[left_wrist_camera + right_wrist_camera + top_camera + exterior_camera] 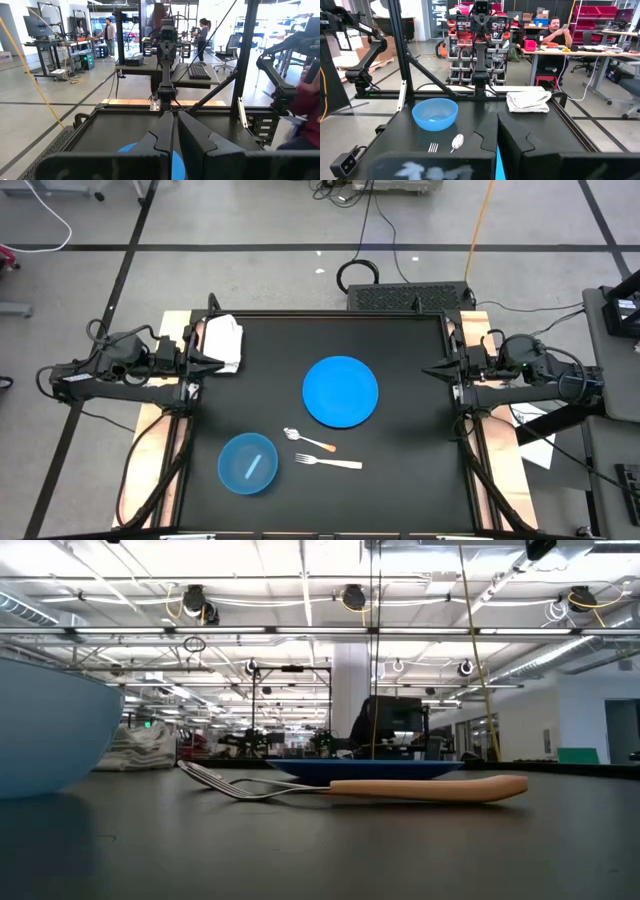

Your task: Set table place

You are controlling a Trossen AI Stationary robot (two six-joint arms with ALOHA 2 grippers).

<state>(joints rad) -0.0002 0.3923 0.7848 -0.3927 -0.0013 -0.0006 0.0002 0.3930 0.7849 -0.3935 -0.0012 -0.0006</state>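
On the black table (400, 480) lie a blue plate (341, 391) near the middle, a blue bowl (247, 463) at the near left, a spoon (308, 440) and a fork (328, 463) with pale handles between them, and a folded white cloth (222, 342) at the far left. My left gripper (212, 361) rests shut at the table's left edge, beside the cloth. My right gripper (432, 370) rests shut at the right edge. Neither touches anything. The wrist views show the shut fingers (172, 137) (496, 135).
Light wooden strips (160, 430) run along the left and right sides. A black frame post (246, 60) stands at the table's edge. Cables and a dark box (410, 295) lie on the floor beyond the far edge. People sit and stand at desks in the room behind (555, 30).
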